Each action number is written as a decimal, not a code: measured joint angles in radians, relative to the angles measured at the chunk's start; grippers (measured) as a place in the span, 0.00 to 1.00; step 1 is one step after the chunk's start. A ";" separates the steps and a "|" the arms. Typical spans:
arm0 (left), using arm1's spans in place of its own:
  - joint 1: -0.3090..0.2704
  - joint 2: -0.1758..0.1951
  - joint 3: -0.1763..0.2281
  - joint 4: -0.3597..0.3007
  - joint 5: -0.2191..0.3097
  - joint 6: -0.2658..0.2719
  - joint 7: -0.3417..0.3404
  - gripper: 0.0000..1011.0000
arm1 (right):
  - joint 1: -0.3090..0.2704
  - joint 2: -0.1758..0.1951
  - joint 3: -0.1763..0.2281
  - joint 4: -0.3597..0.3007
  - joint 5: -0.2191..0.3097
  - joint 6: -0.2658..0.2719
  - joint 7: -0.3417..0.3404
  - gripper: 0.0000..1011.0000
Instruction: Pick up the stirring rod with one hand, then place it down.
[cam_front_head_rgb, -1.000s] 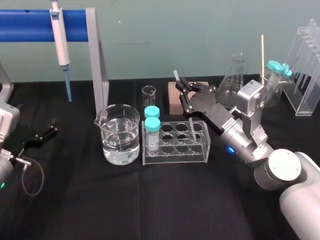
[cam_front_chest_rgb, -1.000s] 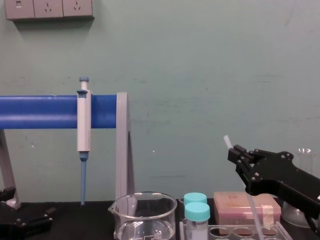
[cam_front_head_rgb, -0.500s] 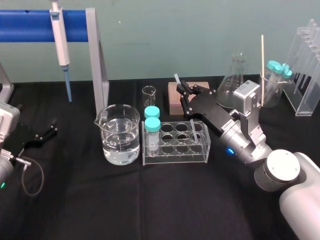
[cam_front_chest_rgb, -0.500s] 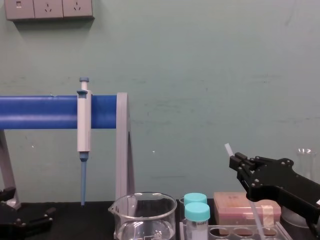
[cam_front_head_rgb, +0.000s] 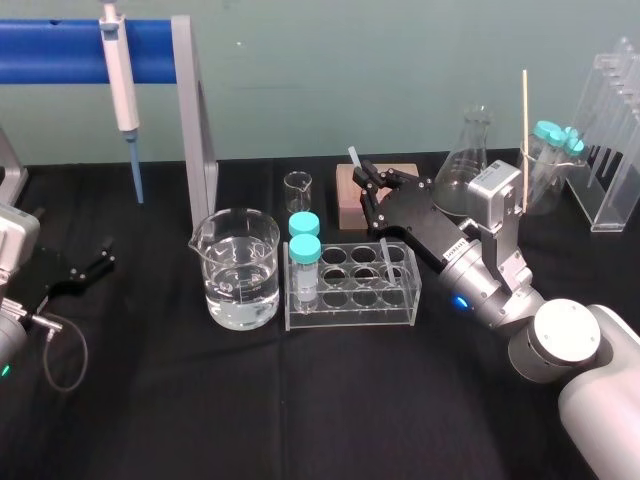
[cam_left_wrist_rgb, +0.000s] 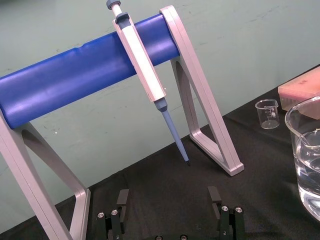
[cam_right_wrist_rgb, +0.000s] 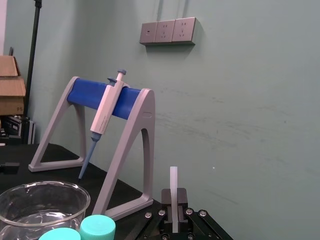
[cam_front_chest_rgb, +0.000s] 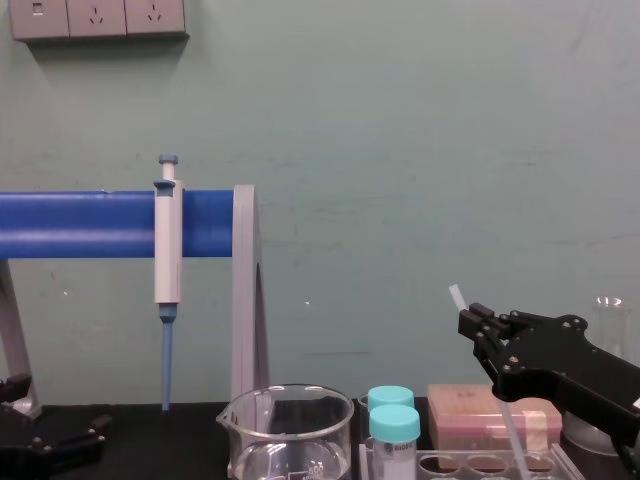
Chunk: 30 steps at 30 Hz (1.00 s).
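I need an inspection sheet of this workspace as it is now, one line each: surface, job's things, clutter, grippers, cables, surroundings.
Surface: black table cover, no spill seen.
Job's things: stirring rod tilted, gripped near its top, lower end down in the tube rack.
Clutter: water beaker, small beaker, teal-capped tubes, conical flask, pipette hanging on blue stand.
Grippers: right gripper shut on the rod, over the rack; left gripper open, parked at the table's left.
Cables: grey loop beside the left arm.
Surroundings: green wall, sockets.
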 joint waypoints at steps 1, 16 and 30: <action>0.000 0.000 0.000 0.000 0.000 0.000 0.000 0.99 | 0.000 0.000 0.000 0.000 0.000 0.000 0.000 0.07; 0.000 0.000 0.000 0.000 0.000 0.000 0.000 0.99 | 0.000 0.000 0.000 0.000 0.002 -0.003 0.003 0.52; 0.000 0.000 0.000 0.000 0.000 0.000 0.000 0.99 | 0.000 0.000 0.000 0.000 0.002 -0.003 0.003 0.92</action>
